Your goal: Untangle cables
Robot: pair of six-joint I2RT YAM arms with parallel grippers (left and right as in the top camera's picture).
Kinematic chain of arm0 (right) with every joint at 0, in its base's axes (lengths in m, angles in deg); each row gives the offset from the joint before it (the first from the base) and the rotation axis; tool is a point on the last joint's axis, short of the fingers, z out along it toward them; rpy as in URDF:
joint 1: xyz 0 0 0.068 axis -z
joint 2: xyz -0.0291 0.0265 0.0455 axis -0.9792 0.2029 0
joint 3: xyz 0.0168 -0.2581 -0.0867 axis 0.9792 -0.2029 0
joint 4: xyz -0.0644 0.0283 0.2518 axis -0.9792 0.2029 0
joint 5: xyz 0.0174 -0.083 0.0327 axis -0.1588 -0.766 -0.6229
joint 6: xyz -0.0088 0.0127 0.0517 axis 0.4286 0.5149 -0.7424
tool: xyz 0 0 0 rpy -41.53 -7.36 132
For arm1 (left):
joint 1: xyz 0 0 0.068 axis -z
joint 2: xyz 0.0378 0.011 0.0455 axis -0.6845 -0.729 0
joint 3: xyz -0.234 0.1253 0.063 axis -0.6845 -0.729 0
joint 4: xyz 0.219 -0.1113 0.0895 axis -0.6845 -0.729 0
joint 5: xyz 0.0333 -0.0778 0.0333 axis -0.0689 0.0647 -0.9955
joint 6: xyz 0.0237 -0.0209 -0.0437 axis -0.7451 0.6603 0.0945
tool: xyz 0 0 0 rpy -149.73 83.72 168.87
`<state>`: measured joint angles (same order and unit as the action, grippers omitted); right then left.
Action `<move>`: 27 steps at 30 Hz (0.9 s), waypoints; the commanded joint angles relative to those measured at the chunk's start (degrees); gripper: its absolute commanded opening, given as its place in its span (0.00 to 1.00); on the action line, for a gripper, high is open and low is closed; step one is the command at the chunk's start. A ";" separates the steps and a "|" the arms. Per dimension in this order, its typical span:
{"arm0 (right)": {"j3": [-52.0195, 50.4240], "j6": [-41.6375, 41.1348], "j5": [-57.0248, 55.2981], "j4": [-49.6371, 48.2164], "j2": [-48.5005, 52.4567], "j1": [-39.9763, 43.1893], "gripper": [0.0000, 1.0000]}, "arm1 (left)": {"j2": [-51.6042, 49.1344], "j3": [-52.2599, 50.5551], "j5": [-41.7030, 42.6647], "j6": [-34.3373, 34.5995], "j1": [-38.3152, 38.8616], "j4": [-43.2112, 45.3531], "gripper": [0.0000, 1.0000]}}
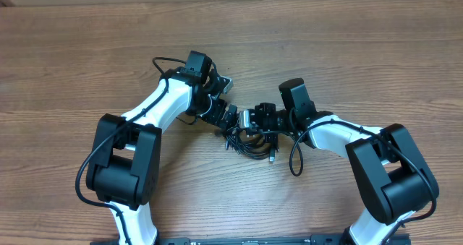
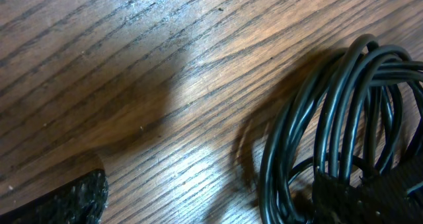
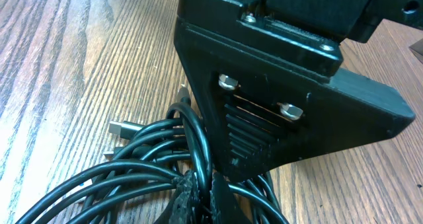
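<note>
The cables (image 1: 252, 145) lie as a black coiled bundle on the wooden table between the two arms. In the right wrist view my right gripper (image 3: 206, 199) is shut on a strand or two of the cables (image 3: 132, 164), at the near edge of the coil. Small plug connectors (image 3: 122, 127) stick out on the coil's left. My left gripper (image 2: 215, 207) is open wide and low over the table; one finger (image 2: 73, 201) rests on bare wood and the other sits on top of the cables (image 2: 330, 118). In the overhead view the left gripper (image 1: 226, 121) and the right gripper (image 1: 249, 122) nearly meet.
The left gripper's black finger body (image 3: 284, 105) fills the middle of the right wrist view, right above the coil. A thicker black arm wire (image 1: 295, 158) loops beside the right arm. Bare wooden table (image 1: 347, 50) stretches behind both arms.
</note>
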<state>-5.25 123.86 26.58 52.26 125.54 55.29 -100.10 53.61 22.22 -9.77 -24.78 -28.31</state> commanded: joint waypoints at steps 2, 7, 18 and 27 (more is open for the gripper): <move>1.33 0.04 0.55 -0.70 0.31 -0.11 0.04 | -3.80 -0.90 -2.05 -0.70 1.01 -0.15 1.00; 1.33 0.02 0.57 -0.66 0.26 0.50 0.04 | -3.85 -1.25 -5.97 1.14 1.01 -0.17 0.99; 1.36 -0.20 1.05 -0.48 -0.61 1.01 0.04 | -8.87 -1.44 -6.12 2.19 1.03 -0.17 1.00; 1.36 -0.20 1.25 -0.02 -2.51 1.01 0.04 | -12.79 -1.42 -4.02 2.38 1.40 -0.57 0.99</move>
<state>-5.25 123.83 26.67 52.24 125.08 55.81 -103.38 56.87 19.29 -9.05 -24.04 -28.27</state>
